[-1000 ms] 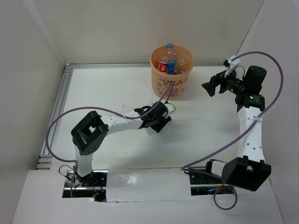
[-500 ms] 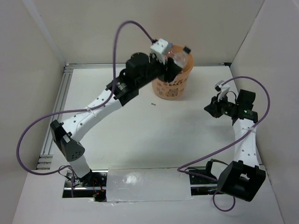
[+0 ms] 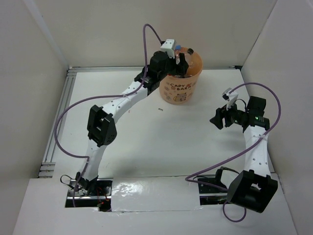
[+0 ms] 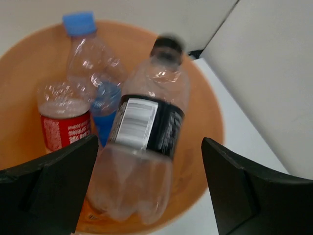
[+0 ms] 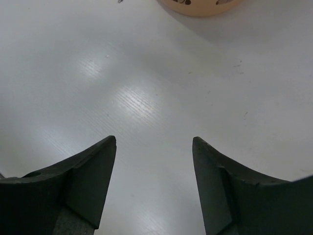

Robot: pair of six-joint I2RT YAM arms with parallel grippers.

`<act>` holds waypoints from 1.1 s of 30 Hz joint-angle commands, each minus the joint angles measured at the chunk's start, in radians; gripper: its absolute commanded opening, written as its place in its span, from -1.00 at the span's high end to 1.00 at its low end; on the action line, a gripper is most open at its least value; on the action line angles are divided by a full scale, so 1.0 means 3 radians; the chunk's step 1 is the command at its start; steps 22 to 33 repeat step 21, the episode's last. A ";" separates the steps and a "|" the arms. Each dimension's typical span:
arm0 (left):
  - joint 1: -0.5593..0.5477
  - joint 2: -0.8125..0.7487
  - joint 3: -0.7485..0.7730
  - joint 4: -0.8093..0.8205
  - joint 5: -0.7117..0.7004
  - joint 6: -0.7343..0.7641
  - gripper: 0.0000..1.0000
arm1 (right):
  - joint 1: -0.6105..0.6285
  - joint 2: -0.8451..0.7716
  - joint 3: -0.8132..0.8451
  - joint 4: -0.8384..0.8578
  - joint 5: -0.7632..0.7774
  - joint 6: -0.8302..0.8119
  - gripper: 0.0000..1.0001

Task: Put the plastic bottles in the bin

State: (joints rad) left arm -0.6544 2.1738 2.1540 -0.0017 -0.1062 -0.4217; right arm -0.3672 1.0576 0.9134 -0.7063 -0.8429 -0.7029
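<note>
The orange bin (image 3: 178,90) stands at the back of the table. My left gripper (image 3: 182,62) hovers over its mouth, open. In the left wrist view a clear bottle with a black label and cap (image 4: 146,122) appears blurred between the spread fingers (image 4: 150,142), close to the left one, with a gap on the right. Below it inside the bin (image 4: 205,112) lie a blue-capped bottle (image 4: 88,54) and a red-labelled bottle (image 4: 63,122). My right gripper (image 3: 215,119) is open and empty over bare table (image 5: 154,139), right of the bin (image 5: 200,5).
White walls enclose the table on three sides. A metal rail (image 3: 61,112) runs along the left edge. A small dark speck (image 3: 160,109) lies on the table in front of the bin. Purple cables loop above both arms.
My left arm carried the black-labelled bottle from the table middle up over the bin, then its jaws opened and let the bottle go. The right gripper dropped nearer and shifted slightly left.
</note>
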 commanded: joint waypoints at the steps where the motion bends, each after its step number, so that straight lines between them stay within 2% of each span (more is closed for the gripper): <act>1: 0.0034 -0.0047 0.0296 0.0108 -0.0091 -0.0159 -1.00 | -0.0014 -0.0069 0.0028 -0.0192 0.0023 -0.0101 -0.46; 4: 0.0034 -0.0169 0.0296 0.0149 -0.0060 -0.0159 -1.00 | -0.0014 -0.0069 0.0028 -0.0222 0.0023 -0.0101 -0.57; 6: 0.0034 -0.0281 0.0209 0.0235 0.0016 -0.0118 -1.00 | -0.0014 -0.0099 -0.0008 -0.0223 -0.0008 -0.0101 -0.58; 7: 0.0034 -0.0413 0.0153 0.0236 0.0052 -0.0067 -1.00 | -0.0014 -0.0100 -0.0008 -0.0258 -0.0008 -0.0101 -0.81; 8: 0.0034 -0.0501 0.0102 0.0236 0.0052 -0.0037 -1.00 | -0.0014 -0.0100 -0.0008 -0.0259 -0.0038 -0.0101 -0.84; 9: 0.0003 -0.0603 0.0025 0.0236 0.0098 -0.0001 -1.00 | -0.0014 -0.0100 -0.0008 -0.0309 -0.0039 -0.0101 -1.00; 10: 0.0003 -0.0731 -0.0087 0.0236 0.0139 0.0030 -1.00 | -0.0014 -0.0100 -0.0008 -0.0345 -0.0039 -0.0142 -1.00; 13: -0.0027 -0.1451 -0.0883 0.0236 0.0226 0.0107 -1.00 | -0.0014 -0.0130 -0.0008 -0.0310 -0.0074 0.0031 -1.00; 14: -0.0028 -0.1908 -0.1483 0.0292 0.0277 0.0147 -1.00 | -0.0014 -0.0130 -0.0008 -0.0279 -0.0014 0.0138 -1.00; 16: -0.0028 -0.2366 -0.2110 0.0292 0.0369 0.0214 -1.00 | -0.0014 -0.0176 -0.0008 -0.0126 0.0135 0.0527 -1.00; 17: 0.0003 -0.2586 -0.2695 0.0236 0.0369 0.0245 -1.00 | -0.0014 -0.0176 -0.0008 -0.0090 0.0206 0.0588 -1.00; 18: 0.0003 -0.2998 -0.2979 0.0190 0.0415 0.0245 -1.00 | -0.0014 -0.0207 -0.0008 -0.0059 0.0283 0.0619 -1.00; 20: 0.0049 -0.3384 -0.3481 -0.0039 0.0334 0.0245 -1.00 | -0.0014 -0.0248 -0.0038 0.0017 0.0284 0.0716 -1.00; 21: 0.0049 -0.3568 -0.3903 -0.0126 0.0334 0.0245 -1.00 | -0.0014 -0.0283 -0.0079 0.0058 0.0284 0.0762 -1.00; 33: 0.0049 -0.3568 -0.3903 -0.0126 0.0334 0.0245 -1.00 | -0.0014 -0.0283 -0.0079 0.0058 0.0284 0.0762 -1.00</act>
